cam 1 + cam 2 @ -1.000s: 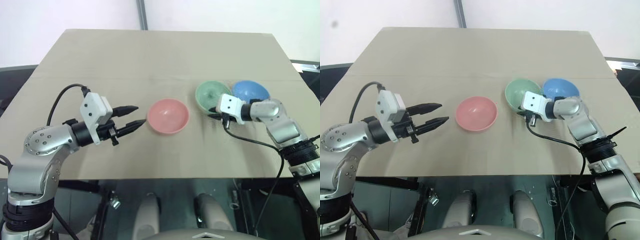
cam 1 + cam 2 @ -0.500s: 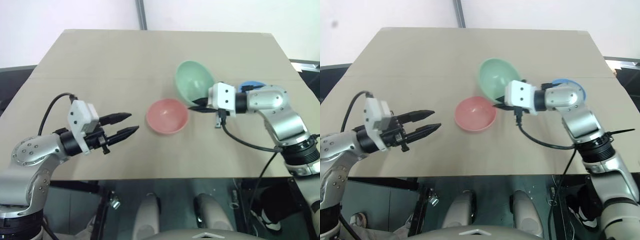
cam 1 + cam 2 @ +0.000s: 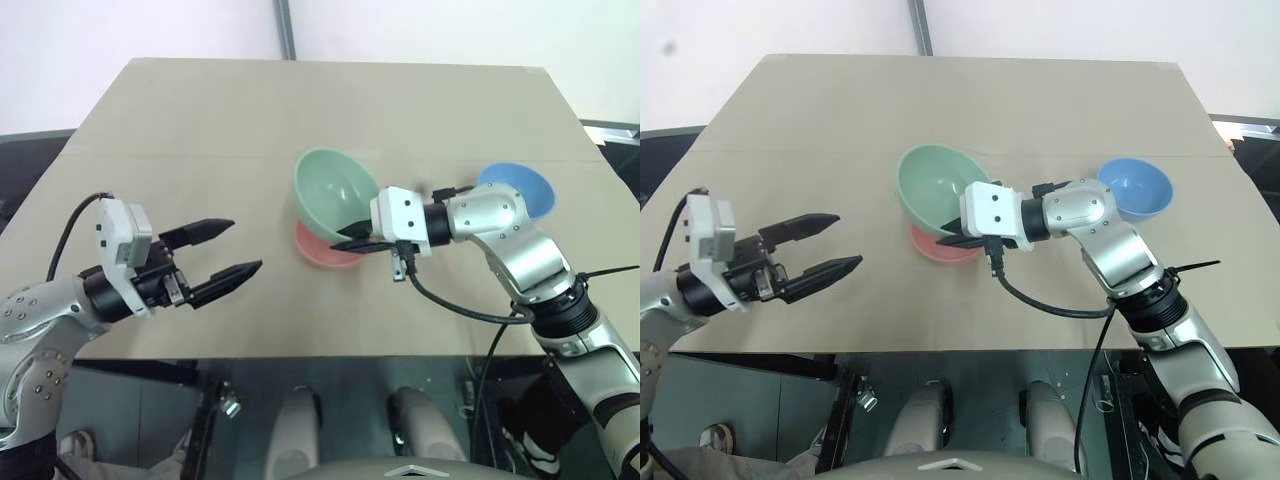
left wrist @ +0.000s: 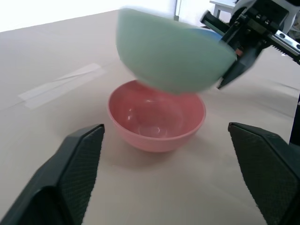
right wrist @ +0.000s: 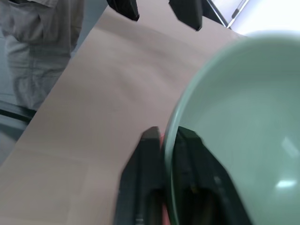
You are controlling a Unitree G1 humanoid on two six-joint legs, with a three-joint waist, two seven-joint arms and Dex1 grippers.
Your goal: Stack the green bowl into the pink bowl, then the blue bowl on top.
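Observation:
My right gripper (image 3: 352, 241) is shut on the near rim of the pale green bowl (image 3: 330, 190), one finger inside and one outside, as the right wrist view shows with the rim (image 5: 176, 126) between the fingers (image 5: 149, 173). The green bowl hangs tilted just above the pink bowl (image 4: 157, 126), which rests on the table (image 3: 200, 120); I cannot tell if they touch. The blue bowl (image 3: 520, 188) sits on the table at the right, behind my right arm. My left gripper (image 3: 246, 245) stands open at the left, pointing at the bowls from a short distance away.
The tan tabletop has a taped seam (image 3: 180, 155) running across it behind the bowls. Its front edge (image 3: 300, 357) lies close below both grippers. A black cable (image 3: 460, 310) loops under my right wrist.
My right gripper lifted the green bowl from beside the blue bowl and carried it left to above the pink bowl. My left gripper drew back to the left and opened wider.

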